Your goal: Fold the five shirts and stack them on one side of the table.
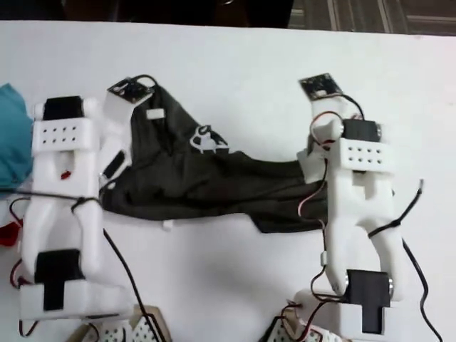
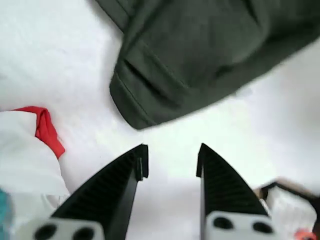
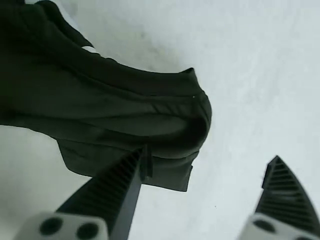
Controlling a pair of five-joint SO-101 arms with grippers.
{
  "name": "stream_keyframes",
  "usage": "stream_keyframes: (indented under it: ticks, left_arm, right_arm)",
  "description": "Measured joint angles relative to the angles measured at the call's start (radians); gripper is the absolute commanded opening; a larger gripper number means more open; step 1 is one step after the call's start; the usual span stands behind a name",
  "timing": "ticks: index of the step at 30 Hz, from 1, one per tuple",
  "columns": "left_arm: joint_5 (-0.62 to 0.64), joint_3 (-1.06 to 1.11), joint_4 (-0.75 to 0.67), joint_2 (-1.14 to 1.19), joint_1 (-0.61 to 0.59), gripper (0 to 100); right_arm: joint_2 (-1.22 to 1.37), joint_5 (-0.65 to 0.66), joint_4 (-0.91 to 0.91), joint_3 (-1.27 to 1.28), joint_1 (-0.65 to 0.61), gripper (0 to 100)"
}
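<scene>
Jaws on both arms are hanging open and gripping nothing, each over one end of the dark shirt (image 1: 214, 185), which is lying crumpled across the white surface (image 1: 235, 64). Folding is seemingly just starting. The next move is calling for pinching the edges and spreading the shirt flat.

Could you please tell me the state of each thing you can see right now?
dark shirt: rumpled, unfolded, lying on the table, ungripped.
left pincer: open, empty, beside the dark shirt's hem.
right pincer: open, empty, at the dark shirt's edge.
teal shirt: bunched at the table's edge, fold unclear.
white and red cloth: crumpled.
</scene>
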Motion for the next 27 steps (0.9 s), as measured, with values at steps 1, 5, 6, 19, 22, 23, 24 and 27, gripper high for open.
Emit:
stream_keyframes:
  ticks: [1,5,6,19,22,23,24,27]
  left_arm:
    - [-0.034,0.011,0.015,-0.028,0.0,16]
    - [-0.17,0.189,-0.02,-0.117,0.0,16]
    - [-0.193,0.252,-0.06,-0.124,0.002,16]
    - [0.06,0.715,-0.713,-0.126,0.098,25]
    - [0.075,0.715,-0.778,-0.106,0.11,25]
    - [0.075,0.715,-0.796,-0.086,0.11,25]
    - [0.075,0.71,-0.809,-0.058,0.11,25]
    - [0.078,0.64,-0.818,0.046,0.112,24]
  right_arm:
    - [0.0,0.0,0.0,0.0,-0.012,34.4]
    - [0.0,0.0,0.0,0.0,-0.054,34.4]
    - [0.0,0.0,0.0,0.0,-0.061,34.4]
    - [0.0,0.0,0.0,0.003,-0.071,34.4]
    - [0.0,0.0,0.0,0.003,-0.071,34.4]
    - [0.0,0.0,0.0,0.003,-0.071,34.4]
    - [0.0,0.0,0.0,0.003,-0.071,34.4]
    - [0.0,0.0,0.0,0.003,-0.071,34.4]
